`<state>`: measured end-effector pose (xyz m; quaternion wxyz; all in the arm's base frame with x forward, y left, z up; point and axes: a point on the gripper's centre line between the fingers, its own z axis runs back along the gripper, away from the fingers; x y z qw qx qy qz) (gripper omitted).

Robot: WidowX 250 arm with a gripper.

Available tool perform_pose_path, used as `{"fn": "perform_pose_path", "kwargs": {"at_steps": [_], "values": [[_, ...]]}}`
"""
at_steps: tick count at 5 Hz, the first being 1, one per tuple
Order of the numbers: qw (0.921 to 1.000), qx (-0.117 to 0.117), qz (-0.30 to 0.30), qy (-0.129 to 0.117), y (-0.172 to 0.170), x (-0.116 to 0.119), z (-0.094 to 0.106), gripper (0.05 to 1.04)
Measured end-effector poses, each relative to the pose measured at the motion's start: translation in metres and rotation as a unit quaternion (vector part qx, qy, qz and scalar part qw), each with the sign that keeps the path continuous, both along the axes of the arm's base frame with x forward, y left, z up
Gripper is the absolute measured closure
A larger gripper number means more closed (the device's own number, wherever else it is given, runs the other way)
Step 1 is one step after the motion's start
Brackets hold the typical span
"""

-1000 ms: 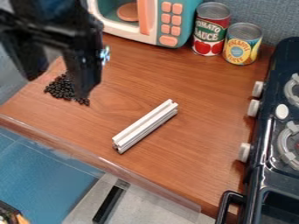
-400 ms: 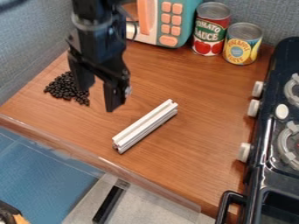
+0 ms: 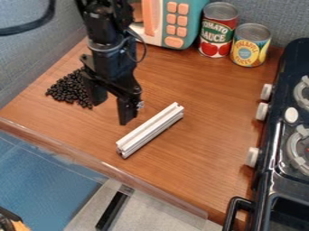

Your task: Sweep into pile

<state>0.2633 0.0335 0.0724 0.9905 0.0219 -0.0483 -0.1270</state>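
Nearer the white bar (image 3: 150, 129) than before, the tool (image 3: 111, 111) hangs, jaws apart

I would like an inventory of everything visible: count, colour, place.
Small pieces: many, black, counter's left
Bar: one, silvery, centre
Counter: one, brown, centre
Cans: one red, one yellow, back right
Toy microwave: one, mainly teal, back
Toy stove: one, black, right
Walls: two, bluish, back and left
Lower surfaces: one blue, one grey, bottom
Strip: one, black, bottom
Unclear object: one, dark, bottom left
Cable: one, black, top left
Arm: one, black, top
Gripper: one, black, over counter
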Motion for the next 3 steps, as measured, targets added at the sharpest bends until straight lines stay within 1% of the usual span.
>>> {"fn": "perform_pose_path", "kwargs": {"at_steps": [1,2,3], "values": [[0.9999,-0.004,0.011,0.001,-0.002,0.006,-0.009,0.083],[1.0000,0.001,0.002,-0.001,-0.012,0.014,-0.014,0.083],[0.9998,0.006,-0.006,-0.016,-0.021,0.017,-0.016,0.083]]}}
